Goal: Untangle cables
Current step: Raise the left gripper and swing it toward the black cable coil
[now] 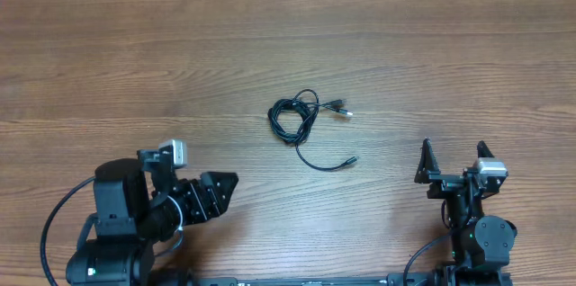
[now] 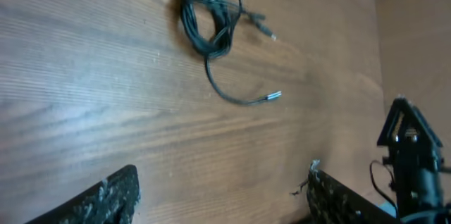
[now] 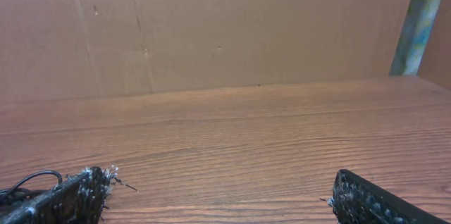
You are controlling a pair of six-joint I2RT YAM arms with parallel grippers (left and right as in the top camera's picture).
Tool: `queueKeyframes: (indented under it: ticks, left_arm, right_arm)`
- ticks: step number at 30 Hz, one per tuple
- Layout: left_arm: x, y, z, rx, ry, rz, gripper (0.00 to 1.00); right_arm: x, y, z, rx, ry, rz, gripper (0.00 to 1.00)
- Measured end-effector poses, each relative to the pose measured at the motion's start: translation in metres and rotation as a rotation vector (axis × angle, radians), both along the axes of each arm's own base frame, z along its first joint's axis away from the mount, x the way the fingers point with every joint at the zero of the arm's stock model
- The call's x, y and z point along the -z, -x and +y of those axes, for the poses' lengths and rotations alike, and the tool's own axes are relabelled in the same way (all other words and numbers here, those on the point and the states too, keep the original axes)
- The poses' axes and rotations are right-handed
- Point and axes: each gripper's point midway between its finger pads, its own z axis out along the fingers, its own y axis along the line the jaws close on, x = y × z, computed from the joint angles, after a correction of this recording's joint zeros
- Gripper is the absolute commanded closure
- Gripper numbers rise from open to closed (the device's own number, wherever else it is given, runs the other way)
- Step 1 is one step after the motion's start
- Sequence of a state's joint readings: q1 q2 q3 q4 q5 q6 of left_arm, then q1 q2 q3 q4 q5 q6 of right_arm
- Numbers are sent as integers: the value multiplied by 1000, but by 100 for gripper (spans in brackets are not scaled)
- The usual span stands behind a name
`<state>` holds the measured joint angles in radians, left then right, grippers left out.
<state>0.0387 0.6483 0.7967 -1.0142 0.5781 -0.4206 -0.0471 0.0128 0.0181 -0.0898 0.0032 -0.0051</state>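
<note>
The left gripper (image 1: 223,185) is seen with fingers (image 2: 113,194) well apart and nothing held. The cables (image 1: 281,124) lie ahead of it and to its right, on the table (image 1: 108,61), as a small tangled coil. From the coil a loose tail is trailed toward the near right, ended by a silvery tip (image 1: 353,159). The coil is judged nearer the left gripper, the tip nearer the right gripper (image 1: 454,158), which is spread wide and empty. No obstacle is seen between.
</note>
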Motion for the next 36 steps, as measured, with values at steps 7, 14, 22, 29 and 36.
queueKeyframes:
  ticks: [7, 14, 22, 29, 36]
  left_arm:
    - [-7, -20, 16, -124, -26, -48, 23]
    - [-7, -24, 22, -213, 5, -12, 25]
    - [-7, -17, 12, -184, 67, 27, 23]
    - [-7, -9, -4, -128, 111, 63, 15]
    - [8, -6, -26, -50, 90, 154, 20]
  right_arm:
    - [0, 0, 0, 0, -1, -1, 0]
    - [0, 0, 0, 0, -1, 0, 0]
    - [0, 0, 0, 0, -1, -1, 0]
    - [0, 0, 0, 0, 0, 0, 0]
    - [0, 0, 0, 0, -1, -1, 0]
